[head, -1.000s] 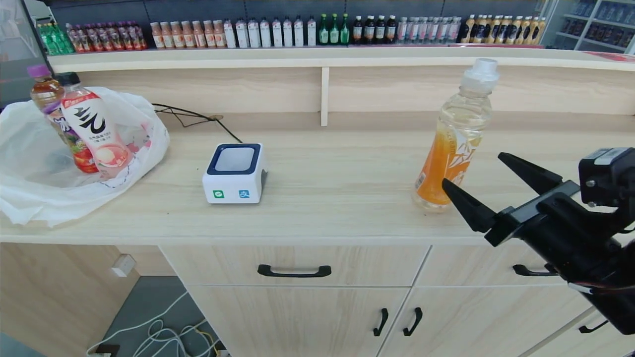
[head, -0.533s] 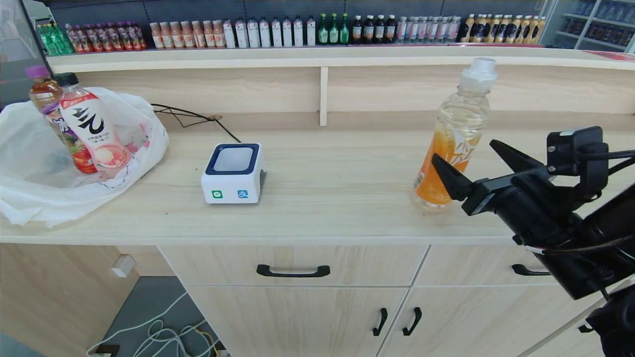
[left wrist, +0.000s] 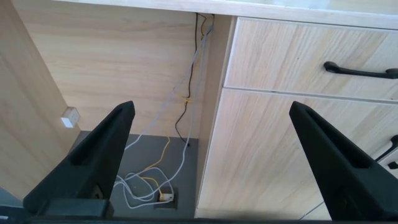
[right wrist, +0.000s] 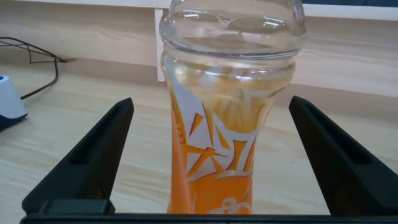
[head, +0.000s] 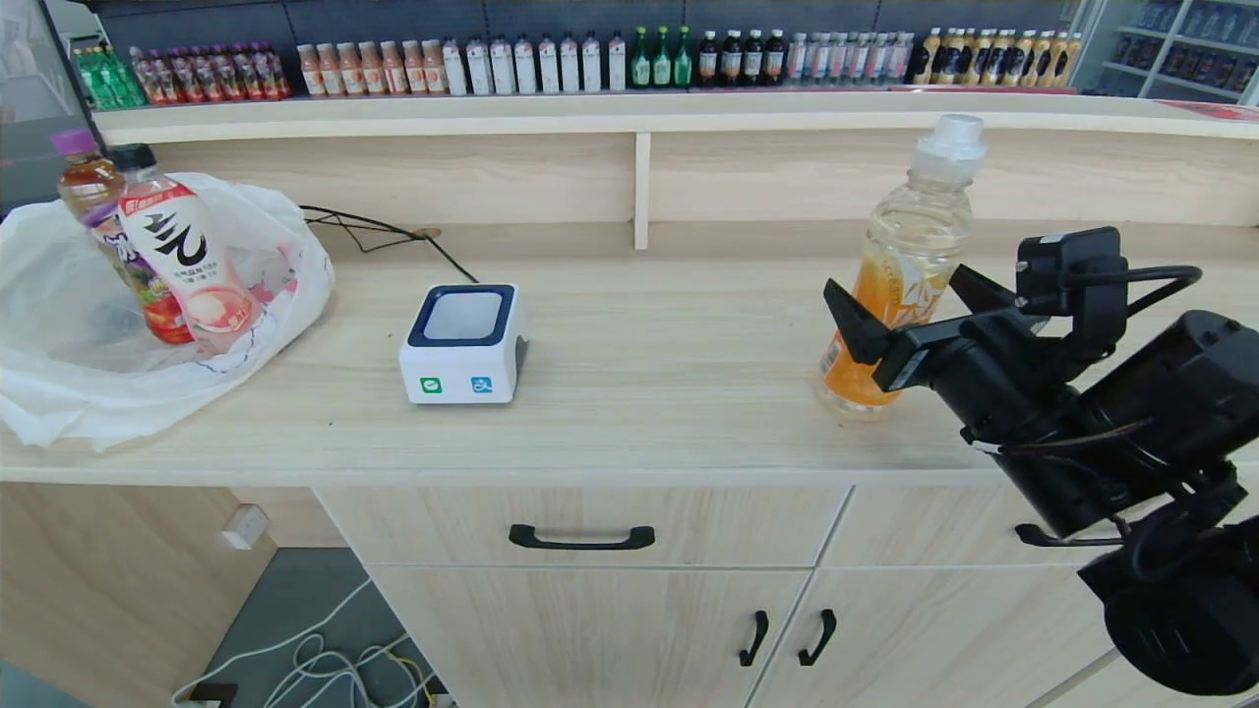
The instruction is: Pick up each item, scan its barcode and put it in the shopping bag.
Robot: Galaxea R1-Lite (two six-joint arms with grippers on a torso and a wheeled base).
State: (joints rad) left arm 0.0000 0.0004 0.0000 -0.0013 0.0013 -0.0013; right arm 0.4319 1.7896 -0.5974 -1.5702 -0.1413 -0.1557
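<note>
1. Clear waisted plastic bottle with orange label and white cap [head: 900, 285] stands upright on the pale wood-grain counter [head: 639, 393], towards its right end.
2. Right gripper [head: 895, 283], black tapered fingers apart, flanks the bottle without clamping it; left gripper [left wrist: 211, 106] also spread, low before the cabinet fronts.
3. Crinkled white plastic shopping bag [head: 59, 383] on the counter's left end; inside, a pink-labelled black-capped bottle [head: 187, 265] and a purple-capped tea bottle [head: 98, 197].
4. White cube scanner with blue-rimmed top [head: 462, 344] sits between bag and orange bottle.

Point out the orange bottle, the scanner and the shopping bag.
orange bottle [head: 905, 295], head view, on its label.
scanner [head: 464, 315], head view, on its top window.
shopping bag [head: 59, 393], head view, on its bare front wall.
</note>
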